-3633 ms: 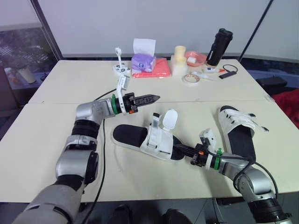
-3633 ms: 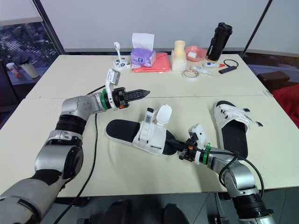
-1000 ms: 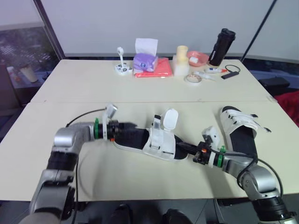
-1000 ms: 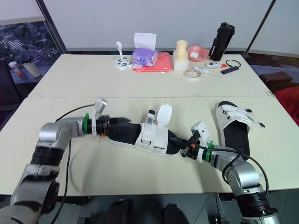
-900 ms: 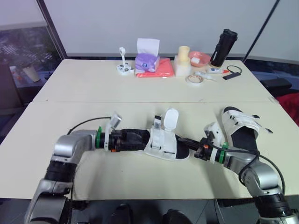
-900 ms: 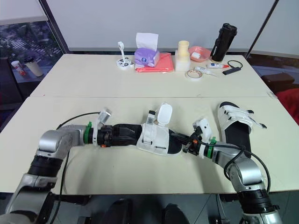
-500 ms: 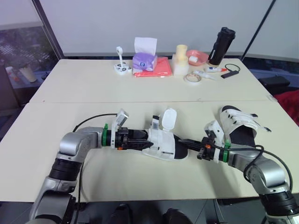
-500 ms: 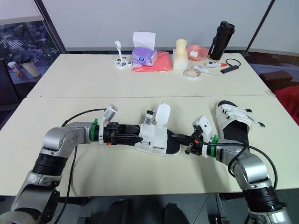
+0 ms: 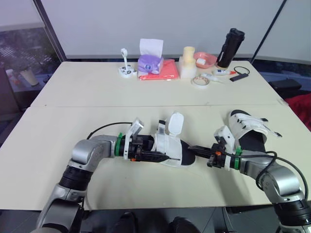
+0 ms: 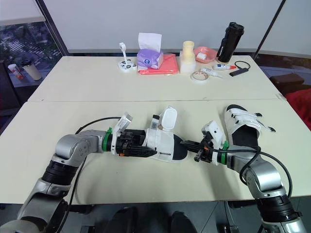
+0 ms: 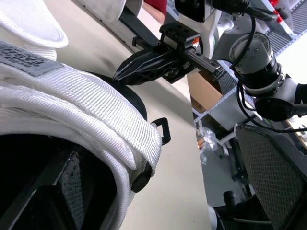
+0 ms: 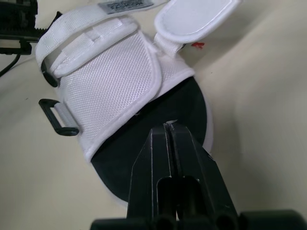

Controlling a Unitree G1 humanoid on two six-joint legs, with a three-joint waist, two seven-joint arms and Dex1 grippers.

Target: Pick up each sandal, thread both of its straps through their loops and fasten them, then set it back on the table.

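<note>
- Left eye view: cream table (image 9: 73,92), two tops butted together, with the seam running on the far side of the open sandal.
- Open sandal (image 9: 170,148): white upper, black footbed, lying flat on the near top, roughly centre. One strap flap (image 9: 175,124) stands up unfastened. A second strap with a grey label (image 9: 162,130) stands beside it.
- Second sandal (image 9: 248,131): on the table well to the robot's right of the open sandal. Its white straps lie across its footbed.
- Left gripper (image 9: 163,158): against the open sandal's near side at the upper. In the left wrist view white webbing curls over it. Jaw state: open.
- Right gripper (image 12: 168,127): at the open sandal's right-hand end. Jaws pressed together with nothing between them. Tips are over the black footbed; contact not resolvable.
- Far-edge items, all well beyond the open sandal:
  - black bottle (image 9: 229,47), upright
  - purple tissue box (image 9: 149,62), sitting on the red cloth (image 9: 163,70)
  - pink bowl (image 9: 205,59)
  - tape roll (image 9: 198,81)
- Black strap loop (image 12: 58,117): on the open sandal's side, sticking out from the white upper with no strap through it.
</note>
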